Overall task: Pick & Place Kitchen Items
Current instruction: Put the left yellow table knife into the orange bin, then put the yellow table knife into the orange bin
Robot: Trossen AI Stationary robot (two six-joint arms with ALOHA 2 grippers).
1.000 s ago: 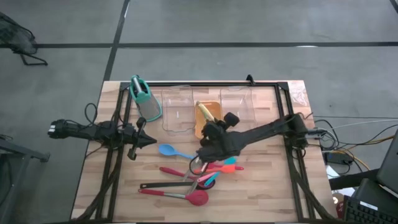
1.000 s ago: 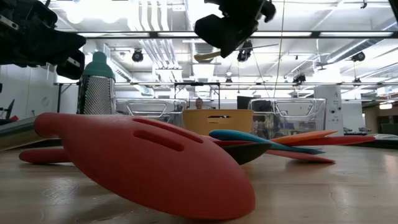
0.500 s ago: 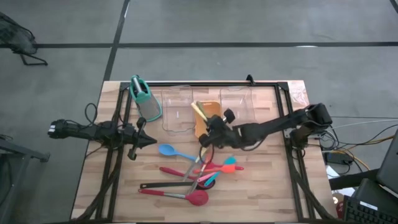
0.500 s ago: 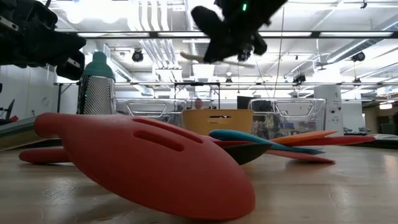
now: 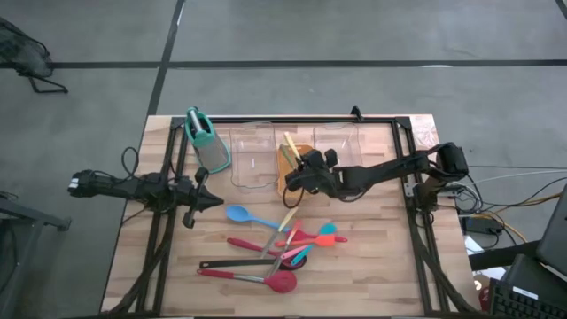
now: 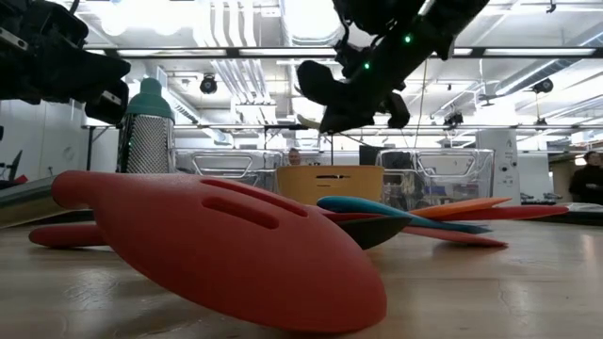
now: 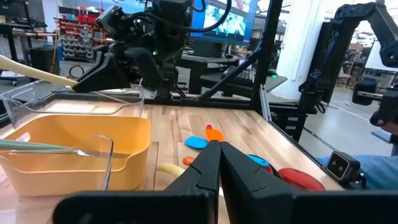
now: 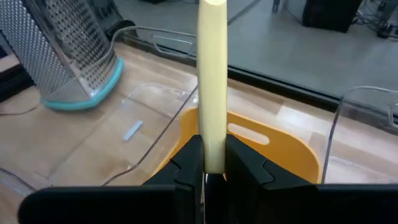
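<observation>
We recorded the right gripper [image 5: 299, 165] poised above the orange tray [image 5: 303, 152], its fingers pinching the handle of a pale wooden utensil [image 8: 212, 81], which projected up across the tray's far wall in the right wrist view. The left gripper [image 5: 213, 199] waited near the table's left edge with its fingers pressed together, holding nothing. The remaining utensils, among them the blue spoon [image 5: 239, 214] and a red-headed spoon [image 5: 280, 282], lay in a loose cluster on the table's front half, one handle close to the orange tray. The grater-like upright holder [image 5: 205, 140] stood beside the clear tray [image 5: 252, 156]. We judged the step in hand to be the release of the wooden utensil into the orange tray. To do it well, we would have lowered the utensil until its length lay within the tray's walls, keeping it level, before parting the fingers; a release from height risked it bouncing out or resting across the rim.
</observation>
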